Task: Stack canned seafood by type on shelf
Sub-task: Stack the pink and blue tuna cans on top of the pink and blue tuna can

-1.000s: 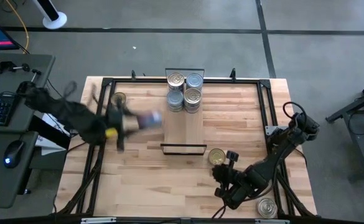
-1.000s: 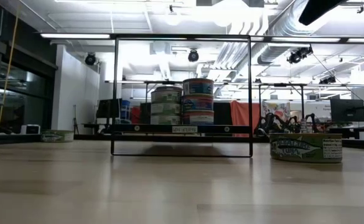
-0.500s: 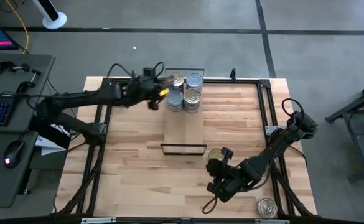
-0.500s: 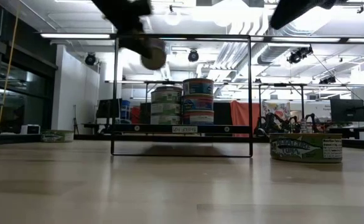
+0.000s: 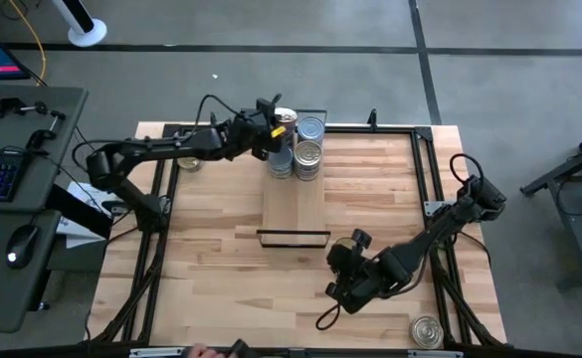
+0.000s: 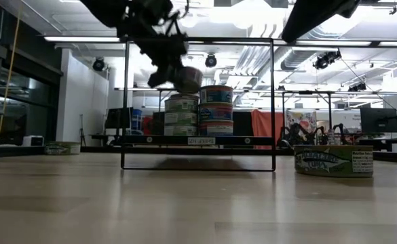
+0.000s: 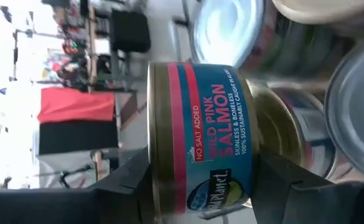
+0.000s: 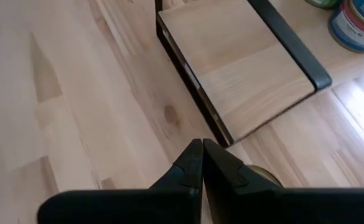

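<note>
One blue-and-pink-labelled round salmon tin (image 7: 200,140) sits pinched between the left gripper's (image 5: 267,126) fingers (image 7: 294,186), just above the stacked tins (image 5: 296,145) on the light-wood plank shelf (image 5: 292,204); right gripper (image 8: 202,163) pressed together, empty.

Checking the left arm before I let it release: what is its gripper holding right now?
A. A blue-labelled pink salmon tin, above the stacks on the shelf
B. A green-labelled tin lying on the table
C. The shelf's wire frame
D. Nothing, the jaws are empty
A. In the left wrist view the left gripper clamps a tin labelled pink salmon, and the low view shows it carried just above the stacked tins on the shelf.
</note>
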### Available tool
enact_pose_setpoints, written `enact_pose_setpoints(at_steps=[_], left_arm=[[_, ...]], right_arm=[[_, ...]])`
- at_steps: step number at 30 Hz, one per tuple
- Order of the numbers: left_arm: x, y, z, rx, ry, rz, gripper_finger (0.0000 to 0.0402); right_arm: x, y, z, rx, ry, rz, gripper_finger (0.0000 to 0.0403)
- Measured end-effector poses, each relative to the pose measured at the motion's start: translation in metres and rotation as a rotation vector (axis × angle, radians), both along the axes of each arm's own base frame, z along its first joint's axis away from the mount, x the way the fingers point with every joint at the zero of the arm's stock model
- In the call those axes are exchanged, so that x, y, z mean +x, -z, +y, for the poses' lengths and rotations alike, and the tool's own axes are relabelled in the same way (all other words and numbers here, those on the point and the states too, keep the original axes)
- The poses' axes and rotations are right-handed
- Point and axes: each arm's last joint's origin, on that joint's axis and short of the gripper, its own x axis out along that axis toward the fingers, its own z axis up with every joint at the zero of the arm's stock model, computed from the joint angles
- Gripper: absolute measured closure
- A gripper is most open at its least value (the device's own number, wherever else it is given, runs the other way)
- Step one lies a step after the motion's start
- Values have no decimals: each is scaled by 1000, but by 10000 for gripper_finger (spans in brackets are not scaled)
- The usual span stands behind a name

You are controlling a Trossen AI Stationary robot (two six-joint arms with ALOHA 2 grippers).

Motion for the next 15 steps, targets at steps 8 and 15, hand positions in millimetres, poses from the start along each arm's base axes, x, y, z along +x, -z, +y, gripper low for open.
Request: enact_pose_setpoints(at_steps=[8, 15], left_arm=[[0, 3, 9, 48, -49, 27, 238], [-5, 9, 11, 8, -58, 84, 238]], right_arm=[[-3, 1, -2, -18, 5, 28, 403], [-3, 1, -2, -17, 6, 27, 403]])
